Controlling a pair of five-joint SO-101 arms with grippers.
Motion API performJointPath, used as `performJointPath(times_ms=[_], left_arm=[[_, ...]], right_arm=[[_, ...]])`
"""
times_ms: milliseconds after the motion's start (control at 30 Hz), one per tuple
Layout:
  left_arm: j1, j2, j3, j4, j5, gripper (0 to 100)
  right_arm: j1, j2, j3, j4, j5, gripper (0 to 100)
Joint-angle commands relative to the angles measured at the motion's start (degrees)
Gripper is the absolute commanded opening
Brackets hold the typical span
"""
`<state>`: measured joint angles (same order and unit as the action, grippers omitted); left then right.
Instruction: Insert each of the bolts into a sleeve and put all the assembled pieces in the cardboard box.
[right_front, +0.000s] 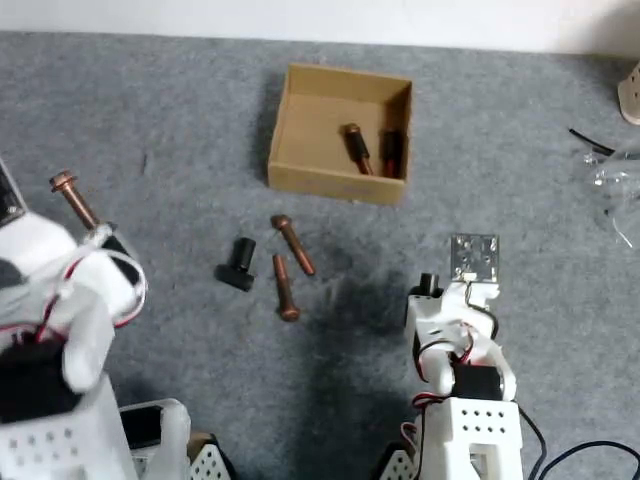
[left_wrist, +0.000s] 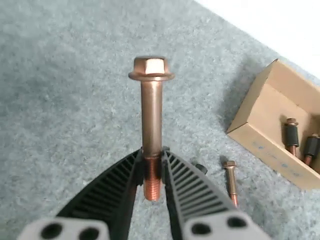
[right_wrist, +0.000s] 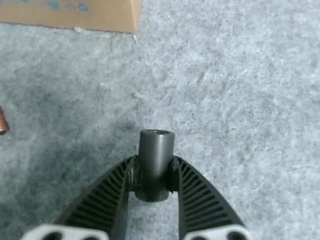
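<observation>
My left gripper (left_wrist: 151, 175) is shut on the threaded end of a copper bolt (left_wrist: 151, 115), whose hex head points away from it. In the high view this bolt (right_front: 75, 198) stands tilted above the left arm at the table's left edge. My right gripper (right_wrist: 155, 172) is shut on a black sleeve (right_wrist: 156, 155), open end outward, held low over the carpet (right_front: 428, 286). Two loose bolts (right_front: 293, 245) (right_front: 285, 287) and two more black sleeves (right_front: 238, 264) lie in front of the cardboard box (right_front: 300, 178). Two assembled pieces (right_front: 355, 148) (right_front: 392, 152) lie inside it.
Grey carpet covers the table. Clear plastic bits and a black wire (right_front: 605, 165) lie at the far right edge. A small square plate (right_front: 474, 257) sits on the right arm. Open carpet lies between the two arms.
</observation>
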<state>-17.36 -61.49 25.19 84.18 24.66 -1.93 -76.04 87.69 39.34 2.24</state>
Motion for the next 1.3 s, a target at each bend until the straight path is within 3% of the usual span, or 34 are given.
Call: performJointPath(times_ms=[0, 200, 433, 667, 933, 1267], left_arm=[[0.66, -6.99, -0.31, 1.14, -2.73, 0], [0.66, -15.96, 1.19, 2.55, -7.12, 0], [0.75, -28.97, 11.21, 2.37, -7.38, 0], [0.66, -44.7, 23.69, -6.33, -11.78, 0], [1.1, -42.42, 27.3, -7.38, -11.69, 0], [10.33, -42.42, 44.97, -30.51, -11.69, 0]], right_arm=[[-0.66, -1.1, -0.31, -2.24, 0.7, 0.4], [-0.66, -1.1, 0.66, -2.24, 0.7, 0.4], [-0.66, -1.1, 0.75, -2.24, 0.7, 0.4], [-0.75, -1.1, 0.75, -2.24, 0.7, 0.4], [-0.75, -1.1, 0.75, -2.33, 0.7, 0.4], [-0.75, -1.1, 1.45, -4.88, 0.7, 0.4]])
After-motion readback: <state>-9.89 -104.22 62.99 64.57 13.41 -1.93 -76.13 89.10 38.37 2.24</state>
